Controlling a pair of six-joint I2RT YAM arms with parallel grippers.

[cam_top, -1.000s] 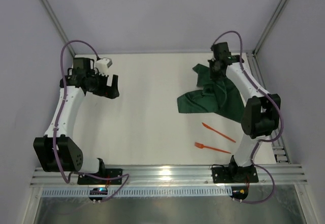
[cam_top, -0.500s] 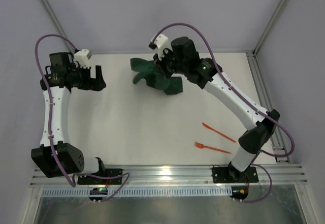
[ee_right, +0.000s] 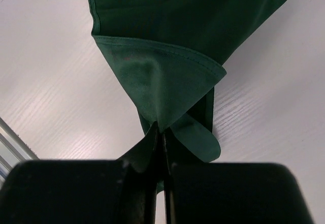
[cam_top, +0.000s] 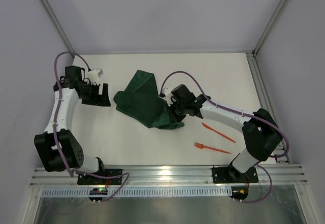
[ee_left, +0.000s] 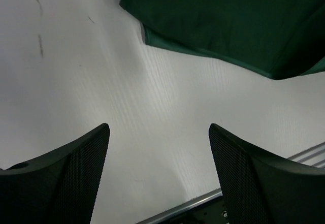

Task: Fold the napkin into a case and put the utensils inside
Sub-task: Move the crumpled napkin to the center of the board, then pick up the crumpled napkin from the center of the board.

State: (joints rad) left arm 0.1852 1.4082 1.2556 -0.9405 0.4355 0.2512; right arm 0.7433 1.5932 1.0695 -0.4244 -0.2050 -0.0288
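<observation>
White table, matte. Slotted metal rails run along its near edge; a further track lines its right edge. Grey walls and corner posts enclose it; dark scuffs mark its surface.

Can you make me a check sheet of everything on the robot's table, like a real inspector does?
Surface: white table; a few faint scuff marks show in the left wrist view.
Job's things: dark green napkin lies crumpled, not yet folded; an orange fork and a second orange piece lie to its right, apart from the cloth.
Clutter: nothing seen.
Grippers: left gripper open, holding nothing, beside the napkin; right gripper shut on a fold of the napkin.
Cables: purple cables loop along both arms.
Surroundings: grey walls, metal frame posts, a metal rail at the near edge.
</observation>
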